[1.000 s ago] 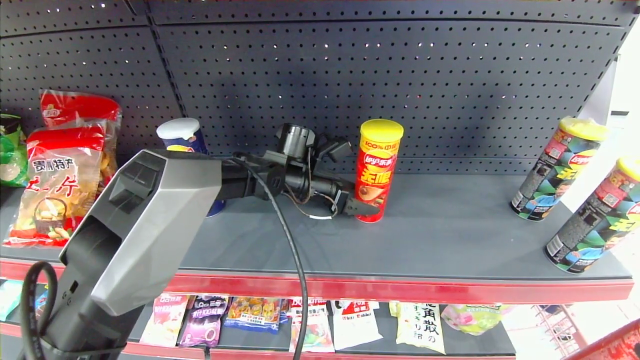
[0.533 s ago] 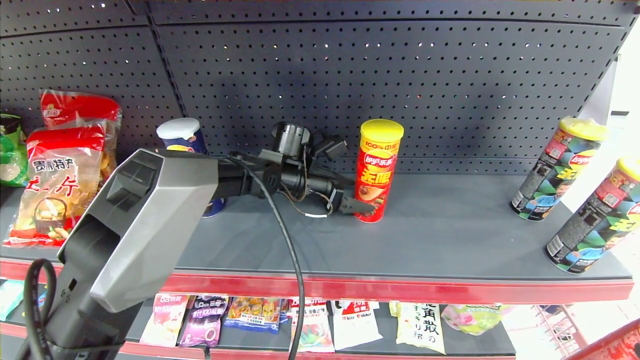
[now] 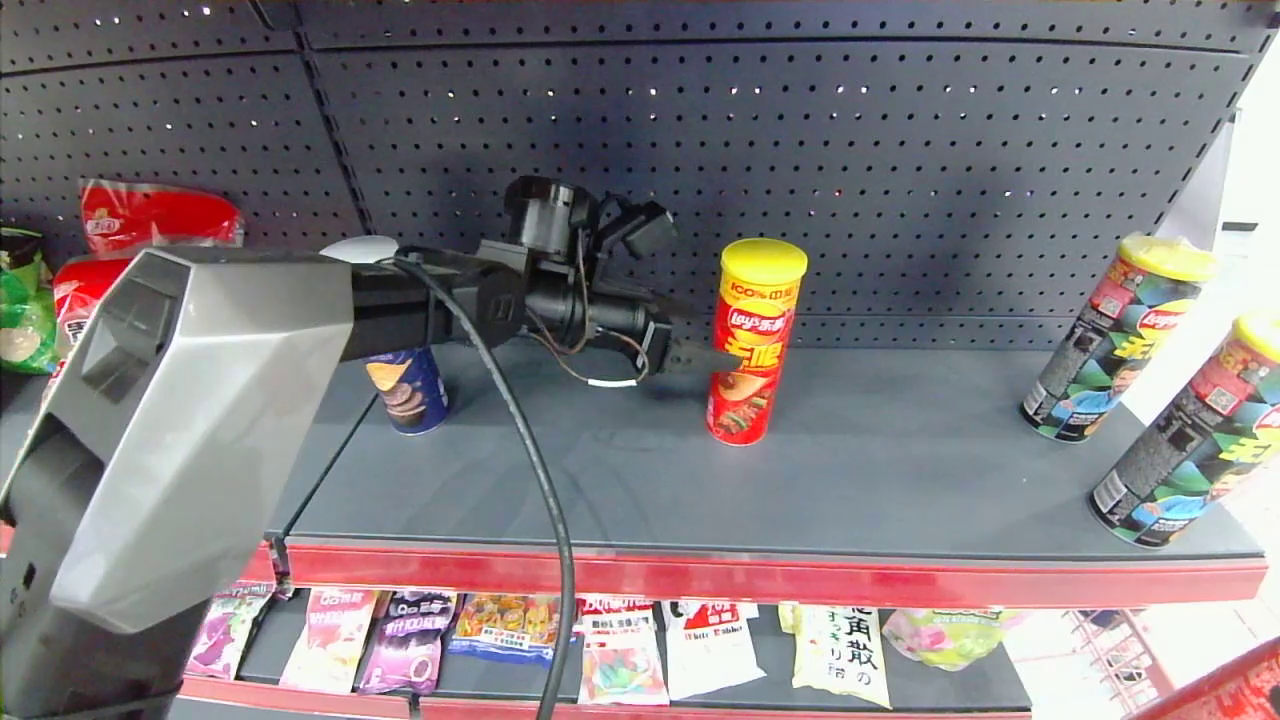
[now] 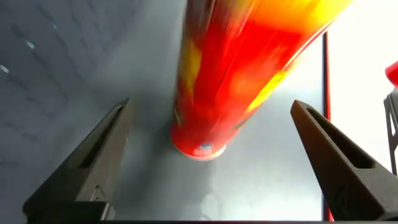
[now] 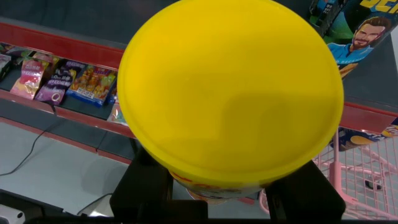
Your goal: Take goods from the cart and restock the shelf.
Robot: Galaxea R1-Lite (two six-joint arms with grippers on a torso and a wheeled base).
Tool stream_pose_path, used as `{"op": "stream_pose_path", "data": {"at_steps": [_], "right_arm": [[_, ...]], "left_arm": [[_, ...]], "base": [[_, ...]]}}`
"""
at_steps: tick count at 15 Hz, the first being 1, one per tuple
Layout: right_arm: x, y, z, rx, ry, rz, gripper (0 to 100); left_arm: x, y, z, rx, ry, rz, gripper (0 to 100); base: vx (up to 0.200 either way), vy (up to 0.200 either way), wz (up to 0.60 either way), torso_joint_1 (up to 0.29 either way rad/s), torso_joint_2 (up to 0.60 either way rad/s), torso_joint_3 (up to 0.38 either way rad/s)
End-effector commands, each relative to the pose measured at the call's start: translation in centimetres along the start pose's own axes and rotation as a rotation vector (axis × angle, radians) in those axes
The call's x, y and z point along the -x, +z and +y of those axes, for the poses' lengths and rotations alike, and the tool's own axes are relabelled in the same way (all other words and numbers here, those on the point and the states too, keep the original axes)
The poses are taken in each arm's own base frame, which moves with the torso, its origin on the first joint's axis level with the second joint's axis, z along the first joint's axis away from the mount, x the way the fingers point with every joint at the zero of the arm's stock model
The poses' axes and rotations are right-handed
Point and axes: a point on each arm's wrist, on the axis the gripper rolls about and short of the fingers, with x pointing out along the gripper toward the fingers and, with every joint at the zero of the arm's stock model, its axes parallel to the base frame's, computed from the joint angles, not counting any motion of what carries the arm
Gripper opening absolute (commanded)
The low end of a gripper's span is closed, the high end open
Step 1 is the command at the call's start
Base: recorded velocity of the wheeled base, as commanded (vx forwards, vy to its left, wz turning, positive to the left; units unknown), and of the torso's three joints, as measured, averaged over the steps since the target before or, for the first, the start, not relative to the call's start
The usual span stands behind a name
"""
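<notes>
Jaws: my right gripper (image 5: 224, 196) clamps a yellow-lidded cardboard crisp can (image 5: 230, 87). My left gripper (image 4: 211, 106) gapes wide, flanking without touching the tall red yellow-capped crisp can (image 3: 752, 340) standing on the grey metal shelf (image 3: 900, 470). I'd back straight out, no sideways swing; it likely tips easily.

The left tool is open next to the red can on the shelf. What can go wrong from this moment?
1. The red can stands tall and narrow inside the open left tool; a sideways pull-back could tip it.
2. The left arm passes just above the blue can, so lowering it might knock that can.
3. The right tool grips a yellow-lidded can above the floor; a slip would drop it.
</notes>
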Motion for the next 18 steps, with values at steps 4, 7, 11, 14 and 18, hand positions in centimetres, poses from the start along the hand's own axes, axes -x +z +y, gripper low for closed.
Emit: {"op": "stream_pose_path", "data": {"at_steps": [4,7,11,14,18], "right_arm": [[0.0,0.0,0.0,0.001,0.000,-0.002,0],[0.0,0.0,0.0,0.001,0.000,-0.002,0],[0.1,0.1,0.0,0.001,0.000,-0.003,0],[0.1,0.2,0.0,0.001,0.000,-0.005,0],[0.2,0.1,0.0,0.001,-0.002,-0.011,0]], "left_arm": [[1.3,1.3,-0.8,-0.052,0.008,-0.051,100],[1.3,0.8,-0.9,-0.058,0.009,-0.062,100],[1.2,0.9,-1.1,-0.054,0.004,-0.064,100],[1.1,0.9,-1.2,-0.058,0.001,-0.064,100],[0.7,0.7,-1.3,-0.056,-0.004,-0.061,100]], "base": [[0.000,0.000,0.00,0.000,0.00,0.000],[0.000,0.000,0.00,0.000,0.00,0.000],[0.000,0.000,0.00,0.000,0.00,0.000],[0.000,0.000,0.00,0.000,0.00,0.000],[0.000,0.000,0.00,0.000,0.00,0.000]]}}
